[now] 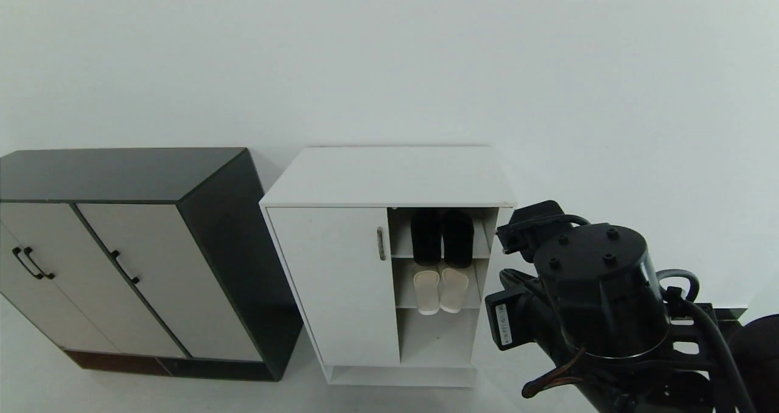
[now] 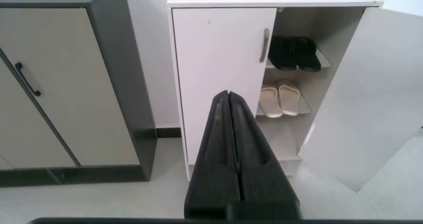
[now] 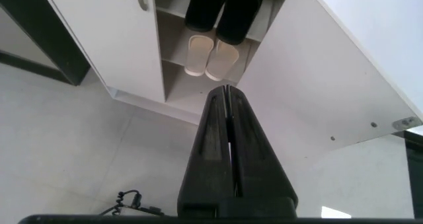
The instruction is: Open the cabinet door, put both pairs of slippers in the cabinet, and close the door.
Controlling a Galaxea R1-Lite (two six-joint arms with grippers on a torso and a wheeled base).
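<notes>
Jaws on both arms are pressed together, empty. The black slippers (image 1: pixel 442 236) and white slippers (image 1: pixel 440 288) are inside the cabinet (image 1: pixel 389 176). Its door (image 2: pixel 390 85), at 3 o'clock, is not yet closed.

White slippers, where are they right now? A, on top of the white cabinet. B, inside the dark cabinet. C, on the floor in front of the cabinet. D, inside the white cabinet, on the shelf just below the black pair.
D: the white slippers lie on the shelf directly under the black slippers inside the white cabinet, whose right door stands open.
</notes>
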